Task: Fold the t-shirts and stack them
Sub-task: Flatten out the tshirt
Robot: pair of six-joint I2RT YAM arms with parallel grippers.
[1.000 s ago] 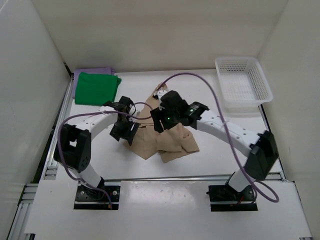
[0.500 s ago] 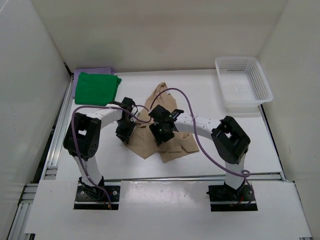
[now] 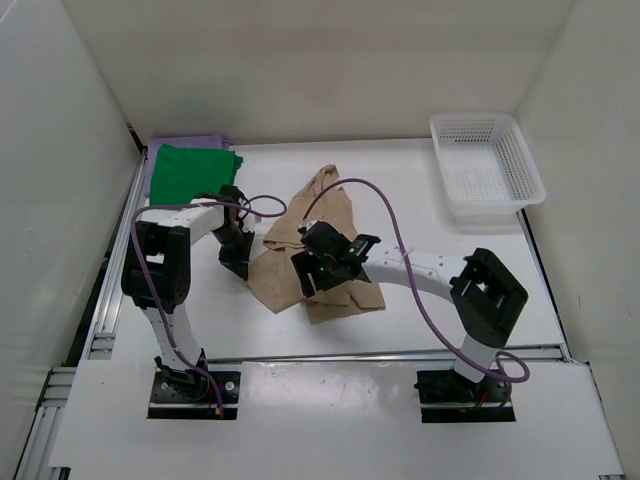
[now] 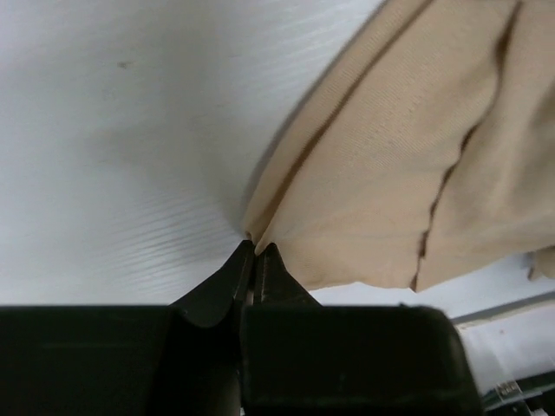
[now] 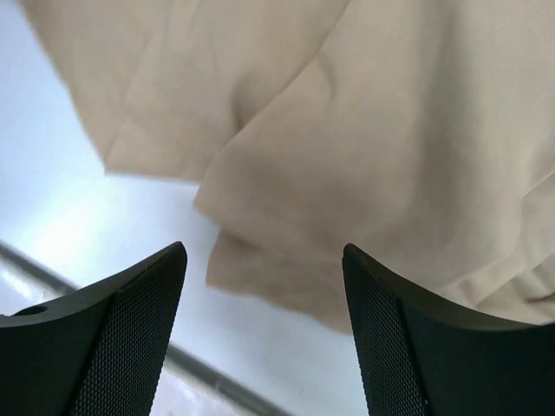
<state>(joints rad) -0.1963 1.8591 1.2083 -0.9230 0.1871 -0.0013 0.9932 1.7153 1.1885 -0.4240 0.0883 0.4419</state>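
Pinching the edge of the crumpled tan cloth t-shirt, the left gripper is clamping tight, its jaws having snapped together within the past second. The right gripper is wide open but starting to close just above the same shirt mid-table, holding nothing. A fold is likely beginning. Far left, the folded bright green shirt is lying on the lavender purple shirt. Far right, the white plastic mesh basket is holding no shirts.

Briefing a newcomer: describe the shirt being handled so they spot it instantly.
At the middle of the white table lies the tan t-shirt, pinched by the left claw. Only it is rumpled; the green shirt sits folded atop the purple one.
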